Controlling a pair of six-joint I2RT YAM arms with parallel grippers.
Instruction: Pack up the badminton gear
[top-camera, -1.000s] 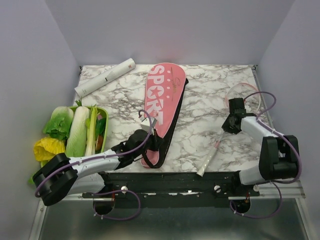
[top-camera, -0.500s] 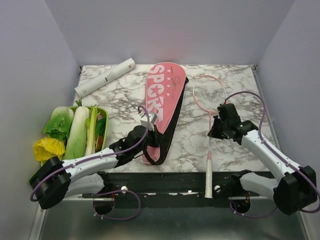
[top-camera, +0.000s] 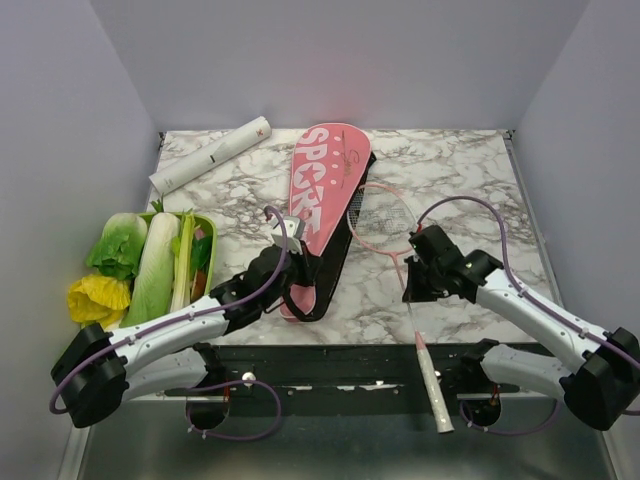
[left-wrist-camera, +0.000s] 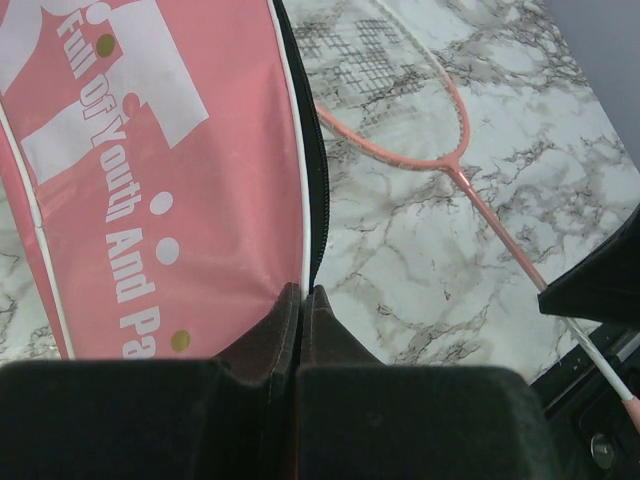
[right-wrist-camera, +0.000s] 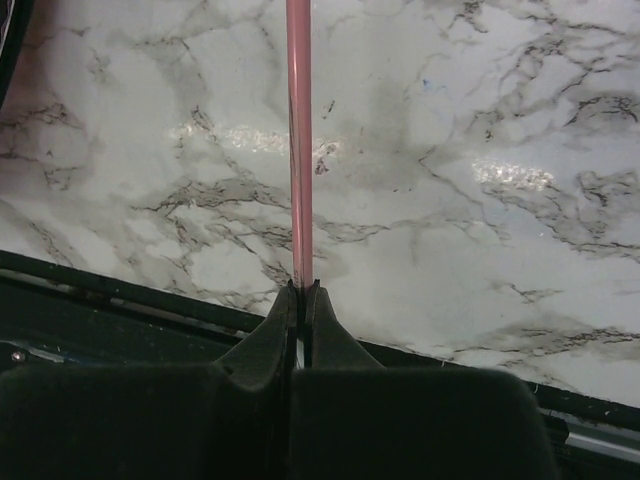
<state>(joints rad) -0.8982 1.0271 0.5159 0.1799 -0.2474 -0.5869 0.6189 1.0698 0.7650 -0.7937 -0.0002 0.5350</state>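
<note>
- Our left gripper (left-wrist-camera: 302, 296) is pinched shut on the pink cover (left-wrist-camera: 150, 150), gripping its black-edged side seam near the narrow end.
- Our right gripper (right-wrist-camera: 302, 292) is clamped on the shaft of the racket (right-wrist-camera: 298, 150), whose handle overhangs the near edge of the table (top-camera: 470, 170).
- The racket head (left-wrist-camera: 380, 60) lies just beside the cover's right edge, so we judge that loading the racket is the step in hand.
- Next we need the seam kept lifted open and the head steered into the gap.

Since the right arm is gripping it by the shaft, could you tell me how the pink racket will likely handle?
The racket probably weighs little: thin frame, open strings. Pinched on its slim shaft by the right claw, it may pivot, since the long handle overhangs the table.
</note>
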